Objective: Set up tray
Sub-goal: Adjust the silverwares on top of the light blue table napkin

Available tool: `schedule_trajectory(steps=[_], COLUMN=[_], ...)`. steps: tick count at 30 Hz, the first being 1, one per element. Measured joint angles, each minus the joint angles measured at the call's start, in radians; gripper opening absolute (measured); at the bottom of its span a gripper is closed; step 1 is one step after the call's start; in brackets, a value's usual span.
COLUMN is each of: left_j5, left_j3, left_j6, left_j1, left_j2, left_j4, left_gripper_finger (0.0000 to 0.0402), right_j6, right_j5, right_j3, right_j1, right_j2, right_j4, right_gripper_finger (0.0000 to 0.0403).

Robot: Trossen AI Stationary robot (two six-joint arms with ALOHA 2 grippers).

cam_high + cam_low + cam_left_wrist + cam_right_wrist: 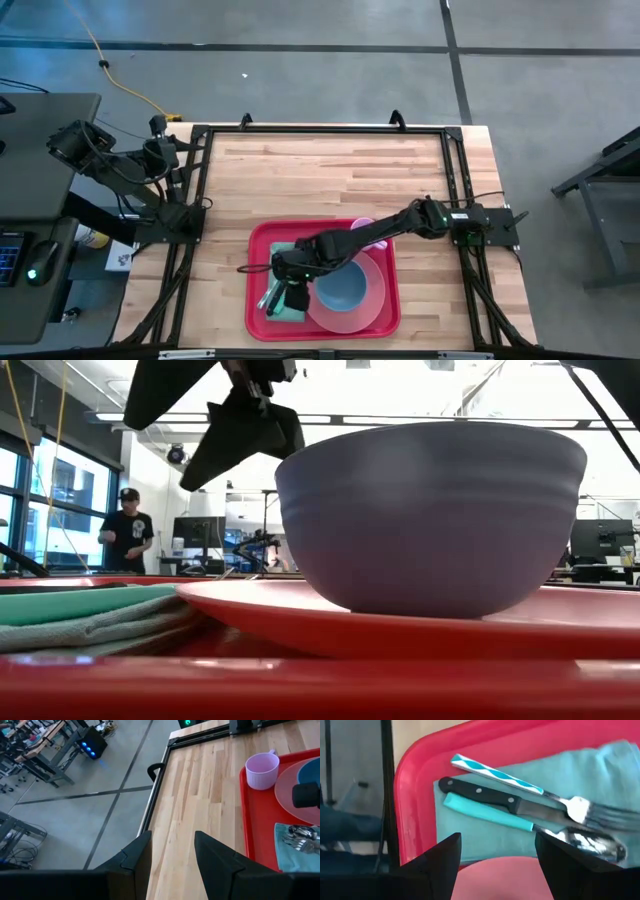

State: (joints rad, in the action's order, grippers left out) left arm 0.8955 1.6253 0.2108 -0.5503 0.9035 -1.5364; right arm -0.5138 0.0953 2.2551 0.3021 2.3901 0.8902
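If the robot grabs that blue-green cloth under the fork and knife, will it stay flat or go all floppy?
Probably floppy: the napkin is folded soft fabric, its layered edges sagging in the low view. The knife, fork and spoon lying on it would likely slide off if it were lifted. It looks light, so a push might bunch it against the tray rim. The right gripper hovers open above.

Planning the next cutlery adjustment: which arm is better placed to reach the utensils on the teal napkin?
Right. The right gripper hangs open directly over the cutlery on the teal cloth napkin in the red plastic tray. The left gripper waits above the table's left edge.
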Motion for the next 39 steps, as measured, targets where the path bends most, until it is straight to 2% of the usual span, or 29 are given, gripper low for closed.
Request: schedule_trajectory(steps=[9, 13, 20, 29, 39], left_j5=[0.000, 0.000, -0.001, -0.017, -0.022], left_j3=[0.000, 0.000, 0.000, 0.000, 0.000], left_j6=[0.000, 0.000, 0.003, 0.008, 0.034], left_j1=[0.000, 0.000, 0.000, 0.000, 0.000], left_j2=[0.000, 0.000, 0.000, 0.000, 0.000], left_j4=[0.000, 0.000, -0.002, -0.004, -0.009], left_gripper_finger=[0.0177, 0.0177, 0.0177, 0.0177, 0.0177], right_j6=[0.268, 0.292, 0.242, 0.320, 0.480], right_j5=[-0.008, 0.032, 0.132, 0.151, 0.117], right_j3=[0.000, -0.010, -0.015, 0.018, 0.070], right_j1=[0.010, 0.014, -0.007, -0.003, -0.008], right_j2=[0.000, 0.024, 0.118, 0.126, 0.124], right_j4=[-0.028, -0.067, -0.081, -0.073, -0.026], right_gripper_finger=[0.0236, 0.0236, 0.0236, 0.0236, 0.0236])
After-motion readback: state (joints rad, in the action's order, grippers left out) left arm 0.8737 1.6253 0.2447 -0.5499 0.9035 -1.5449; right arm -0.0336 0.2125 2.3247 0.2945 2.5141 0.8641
